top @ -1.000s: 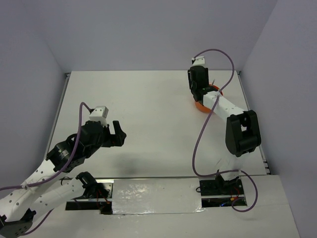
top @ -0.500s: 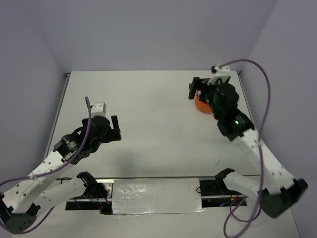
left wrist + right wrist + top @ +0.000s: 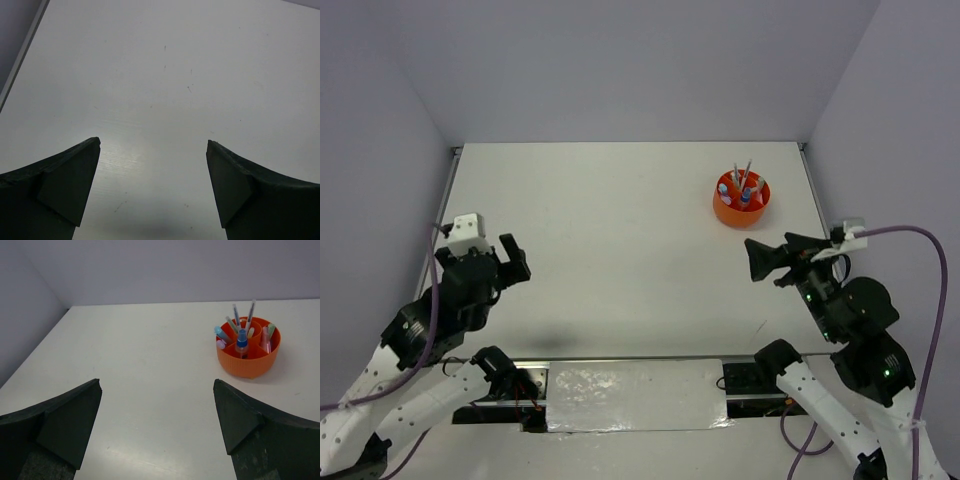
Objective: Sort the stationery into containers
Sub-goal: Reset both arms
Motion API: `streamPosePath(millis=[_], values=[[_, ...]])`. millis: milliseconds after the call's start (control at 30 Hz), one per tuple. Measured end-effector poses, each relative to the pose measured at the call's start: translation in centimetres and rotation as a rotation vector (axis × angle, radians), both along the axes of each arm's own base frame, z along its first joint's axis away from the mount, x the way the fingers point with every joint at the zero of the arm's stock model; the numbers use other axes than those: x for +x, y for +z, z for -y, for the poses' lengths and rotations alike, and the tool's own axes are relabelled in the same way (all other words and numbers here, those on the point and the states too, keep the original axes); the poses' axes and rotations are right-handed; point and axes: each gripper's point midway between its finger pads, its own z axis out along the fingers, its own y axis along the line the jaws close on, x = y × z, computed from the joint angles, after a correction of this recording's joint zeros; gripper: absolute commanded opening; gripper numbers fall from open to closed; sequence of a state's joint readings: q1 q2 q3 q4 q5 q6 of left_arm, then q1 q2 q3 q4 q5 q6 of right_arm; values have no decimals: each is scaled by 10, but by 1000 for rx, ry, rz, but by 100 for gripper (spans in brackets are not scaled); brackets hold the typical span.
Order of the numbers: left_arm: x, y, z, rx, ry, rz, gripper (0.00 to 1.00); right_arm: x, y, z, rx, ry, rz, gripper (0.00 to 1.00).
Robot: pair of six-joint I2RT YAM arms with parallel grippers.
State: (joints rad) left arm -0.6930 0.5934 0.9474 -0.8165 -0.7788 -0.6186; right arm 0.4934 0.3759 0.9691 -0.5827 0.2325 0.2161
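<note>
Fingers (image 3: 65, 185) of my left gripper (image 3: 153, 141) and right gripper (image 3: 156, 381) gape wide, empty — pens (image 3: 250, 314) stand near-upright in the orange organiser (image 3: 247, 367).

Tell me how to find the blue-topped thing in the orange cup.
On the white table, go to the far right corner, where a round orange cup stands. In its near compartment one piece stands upright with a bright blue top; its neighbours are pastel sticks and thin pens.
</note>
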Motion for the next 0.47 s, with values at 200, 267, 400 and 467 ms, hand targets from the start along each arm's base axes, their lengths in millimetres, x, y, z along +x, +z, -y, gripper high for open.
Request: streamPosePath(millis=[200,267,400,467], values=[[-16,10,-12,-60,-20,99,99,-23,-10,7,1,29,5,100],[-16,12,-14,-64,-15,112,99,-23,-15,6,-7,32,-10,100],[-16,12,-15,-60,-10,111,99,-21,-26,5,-21,32,-41,100],[-16,11,-15,-56,-7,109,99,-21,-30,5,-25,32,-55,100]])
